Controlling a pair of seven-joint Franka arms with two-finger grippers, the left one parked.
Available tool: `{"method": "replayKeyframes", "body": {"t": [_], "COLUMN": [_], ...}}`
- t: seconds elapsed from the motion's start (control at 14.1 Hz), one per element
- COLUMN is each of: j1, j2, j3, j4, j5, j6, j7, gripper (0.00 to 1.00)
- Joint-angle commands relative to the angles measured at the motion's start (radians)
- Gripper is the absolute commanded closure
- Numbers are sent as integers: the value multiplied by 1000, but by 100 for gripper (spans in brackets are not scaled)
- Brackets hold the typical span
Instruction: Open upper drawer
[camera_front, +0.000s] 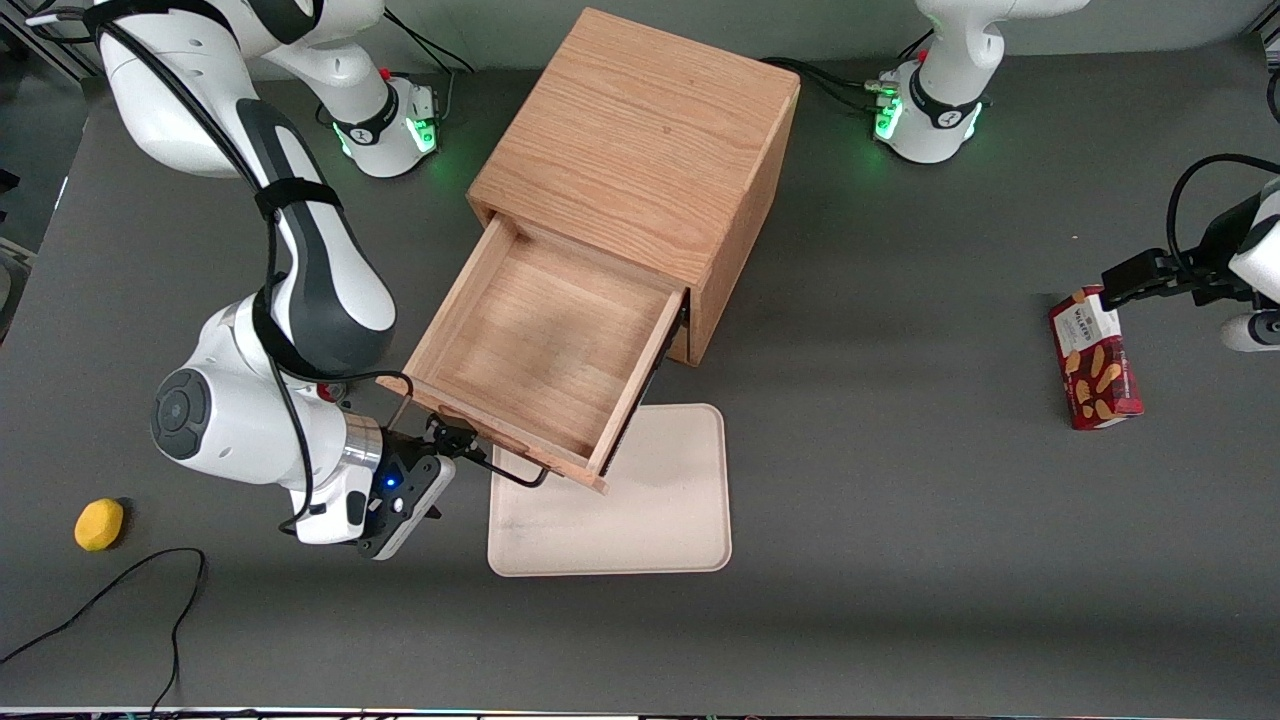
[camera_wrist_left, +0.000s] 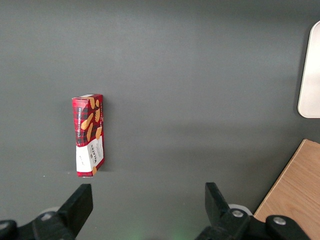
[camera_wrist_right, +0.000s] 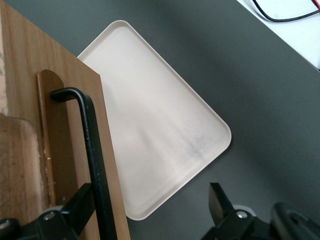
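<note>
Two spread fingers of the gripper (camera_front: 452, 447) flank the handle (camera_wrist_right: 95, 155), one finger (camera_wrist_right: 82, 202) touching it. The upper drawer (camera_front: 545, 350) stands pulled out above the tray (camera_front: 650, 520).

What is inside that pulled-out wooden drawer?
The light oak upper drawer shows only its bare wooden floor. The part inside the oak cabinet is covered. The open claw sits at its black wire handle, over the beige tray.
</note>
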Motion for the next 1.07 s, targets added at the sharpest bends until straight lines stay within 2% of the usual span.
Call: {"method": "replayKeyframes", "body": {"t": [0.0,0.5,1.0], "j1": [-20,-23,-27], "j2": [27,18,-25], "j3": [5,5,-2], "j4": [45,61,82], "j5": [24,24,12], "j6": [5,-2,-139], "j7": [-43,-29,0], "gripper": [0,0,0]}}
